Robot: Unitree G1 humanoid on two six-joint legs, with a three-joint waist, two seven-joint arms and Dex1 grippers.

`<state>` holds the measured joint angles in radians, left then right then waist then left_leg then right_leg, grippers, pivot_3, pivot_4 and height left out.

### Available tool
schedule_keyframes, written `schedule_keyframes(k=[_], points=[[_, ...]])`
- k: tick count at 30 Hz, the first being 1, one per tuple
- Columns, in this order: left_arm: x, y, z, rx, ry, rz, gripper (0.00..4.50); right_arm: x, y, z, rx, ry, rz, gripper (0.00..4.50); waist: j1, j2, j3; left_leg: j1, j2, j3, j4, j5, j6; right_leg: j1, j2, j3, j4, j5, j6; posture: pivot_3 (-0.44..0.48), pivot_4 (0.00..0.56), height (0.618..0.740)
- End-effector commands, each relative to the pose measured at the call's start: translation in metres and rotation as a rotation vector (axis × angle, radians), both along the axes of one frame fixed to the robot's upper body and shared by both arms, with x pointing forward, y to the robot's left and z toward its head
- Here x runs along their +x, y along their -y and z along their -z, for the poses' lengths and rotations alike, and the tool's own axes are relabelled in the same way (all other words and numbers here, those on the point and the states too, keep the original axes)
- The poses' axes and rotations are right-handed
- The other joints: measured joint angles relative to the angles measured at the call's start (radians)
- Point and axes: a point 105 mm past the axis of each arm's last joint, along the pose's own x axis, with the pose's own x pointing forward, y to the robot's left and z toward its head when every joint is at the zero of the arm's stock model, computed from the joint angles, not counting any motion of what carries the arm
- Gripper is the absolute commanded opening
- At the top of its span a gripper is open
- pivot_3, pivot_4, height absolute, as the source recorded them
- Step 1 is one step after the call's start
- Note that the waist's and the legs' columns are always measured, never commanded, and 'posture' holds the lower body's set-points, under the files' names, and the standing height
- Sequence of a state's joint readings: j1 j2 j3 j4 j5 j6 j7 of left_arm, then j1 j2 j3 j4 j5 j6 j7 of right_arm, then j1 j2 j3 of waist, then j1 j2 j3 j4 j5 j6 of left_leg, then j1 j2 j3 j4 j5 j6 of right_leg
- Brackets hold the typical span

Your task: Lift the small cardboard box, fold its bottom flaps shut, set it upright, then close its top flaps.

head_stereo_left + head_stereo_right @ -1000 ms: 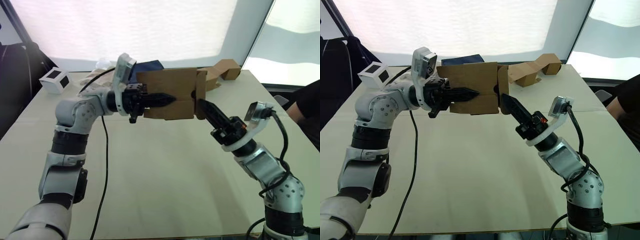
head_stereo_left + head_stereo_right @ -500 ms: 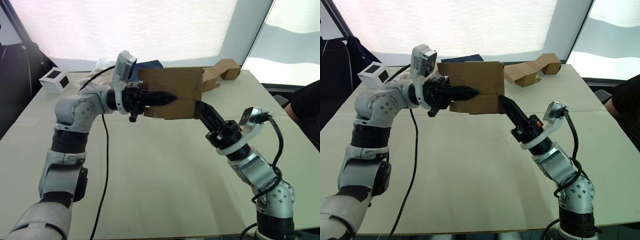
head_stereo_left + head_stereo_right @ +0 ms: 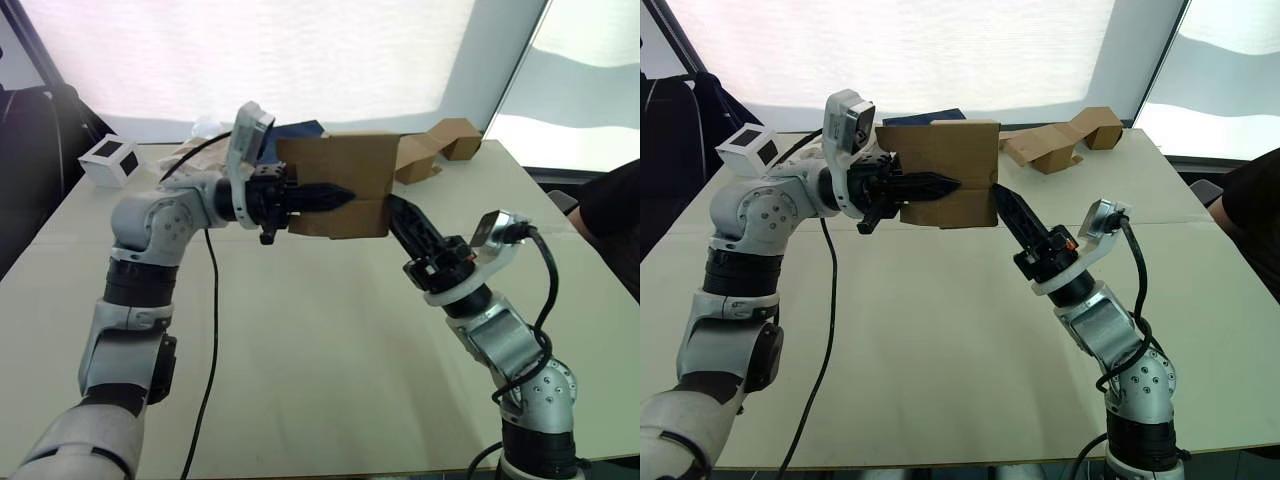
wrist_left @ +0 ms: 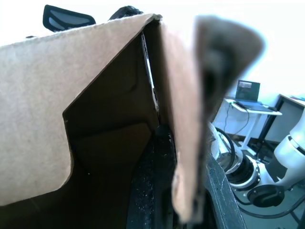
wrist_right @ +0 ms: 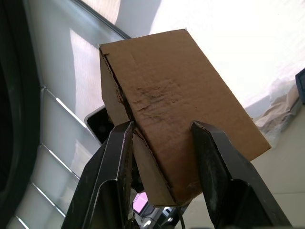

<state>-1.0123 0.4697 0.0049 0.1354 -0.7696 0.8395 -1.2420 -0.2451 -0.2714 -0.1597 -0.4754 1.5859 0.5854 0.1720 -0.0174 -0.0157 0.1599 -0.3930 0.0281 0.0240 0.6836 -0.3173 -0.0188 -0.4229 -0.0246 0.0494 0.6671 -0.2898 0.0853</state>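
Brown corrugated cardboard sits high in the middle of the left eye view: the small cardboard box (image 3: 338, 185) is held up off the pale table (image 3: 300, 380), with the left gripper (image 3: 335, 197) reaching in from the left, its black fingers pinched on the box's front wall. From the lower right the right gripper (image 3: 397, 208) pokes its tips against the box's right end. In the upper right of the right eye view a zigzag-folded cardboard piece (image 3: 1060, 140) lies on the table's far edge, and a white cube (image 3: 750, 148) with black squares rests at the upper left. The left wrist view looks into the box's open end, one finger inside and one outside the wall. In the right wrist view the two fingers (image 5: 114, 176) are spread, straddling the box's end.
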Motion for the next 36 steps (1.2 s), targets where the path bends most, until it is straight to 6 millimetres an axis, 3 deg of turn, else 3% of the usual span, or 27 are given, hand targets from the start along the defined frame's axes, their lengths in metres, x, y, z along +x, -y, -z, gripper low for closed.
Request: schedule_keyframes(k=[1, 10, 13, 16, 17, 23, 27, 36], points=[[-0.003, -0.002, -0.009, -0.017, 0.041, 0.002, 0.0, -0.014, 0.003, -0.014, -0.021, 0.085, -0.027, 1.93, 0.0, 0.0, 0.0, 0.0, 0.0, 0.0, 0.0, 0.0, 0.0, 0.0, 0.0, 0.0, 0.0, 0.0, 0.0, 0.0, 0.15, 0.74], [-0.002, -0.009, -0.012, -0.033, 0.025, 0.002, 0.0, -0.021, 0.032, -0.024, -0.003, 0.118, 0.04, 1.93, 0.001, 0.0, 0.0, 0.0, 0.0, 0.0, 0.0, 0.0, 0.0, 0.0, 0.0, 0.0, 0.0, 0.0, 0.0, 0.0, 0.15, 0.74], [-0.002, -0.007, -0.012, -0.031, 0.024, 0.012, 0.0, -0.015, 0.038, -0.022, -0.012, 0.107, 0.096, 1.23, 0.0, 0.0, 0.0, 0.0, 0.0, 0.0, 0.0, 0.0, 0.0, 0.0, 0.0, 0.0, 0.0, 0.0, 0.0, 0.0, 0.15, 0.74], [-0.003, -0.005, -0.011, -0.029, 0.024, 0.02, 0.0, -0.012, 0.035, -0.021, -0.045, 0.112, 0.114, 0.2, 0.0, 0.0, 0.0, 0.0, 0.0, 0.0, 0.0, 0.0, 0.0, 0.0, 0.001, 0.0, 0.0, 0.0, 0.0, 0.0, 0.15, 0.74], [-0.003, -0.005, -0.011, -0.028, 0.024, 0.021, 0.0, -0.011, 0.034, -0.021, -0.054, 0.116, 0.114, 0.09, 0.0, 0.0, 0.0, 0.0, 0.0, 0.0, 0.0, 0.0, 0.0, 0.0, 0.001, 0.0, 0.0, 0.0, 0.0, 0.0, 0.15, 0.74], [-0.004, -0.002, -0.01, -0.024, 0.026, 0.031, 0.0, -0.009, 0.015, -0.019, -0.159, 0.138, 0.075, 0.09, 0.001, 0.0, 0.0, 0.0, 0.0, 0.0, 0.0, 0.0, 0.0, 0.0, 0.001, 0.0, 0.0, 0.0, 0.0, 0.0, 0.15, 0.74], [-0.005, 0.002, -0.005, -0.003, 0.029, 0.034, 0.0, -0.016, -0.009, -0.017, -0.233, 0.171, -0.023, 0.09, 0.0, 0.0, 0.0, 0.0, 0.0, 0.0, 0.0, 0.0, 0.0, 0.0, 0.001, 0.0, 0.0, 0.0, 0.0, 0.0, 0.15, 0.74], [-0.003, 0.0, -0.001, 0.017, 0.015, 0.013, 0.0, -0.014, -0.02, -0.006, -0.301, 0.165, -0.038, 0.09, 0.001, 0.0, 0.0, 0.0, 0.0, 0.0, 0.0, 0.0, 0.0, 0.0, 0.0, 0.0, 0.0, 0.0, 0.0, 0.0, 0.15, 0.74]])
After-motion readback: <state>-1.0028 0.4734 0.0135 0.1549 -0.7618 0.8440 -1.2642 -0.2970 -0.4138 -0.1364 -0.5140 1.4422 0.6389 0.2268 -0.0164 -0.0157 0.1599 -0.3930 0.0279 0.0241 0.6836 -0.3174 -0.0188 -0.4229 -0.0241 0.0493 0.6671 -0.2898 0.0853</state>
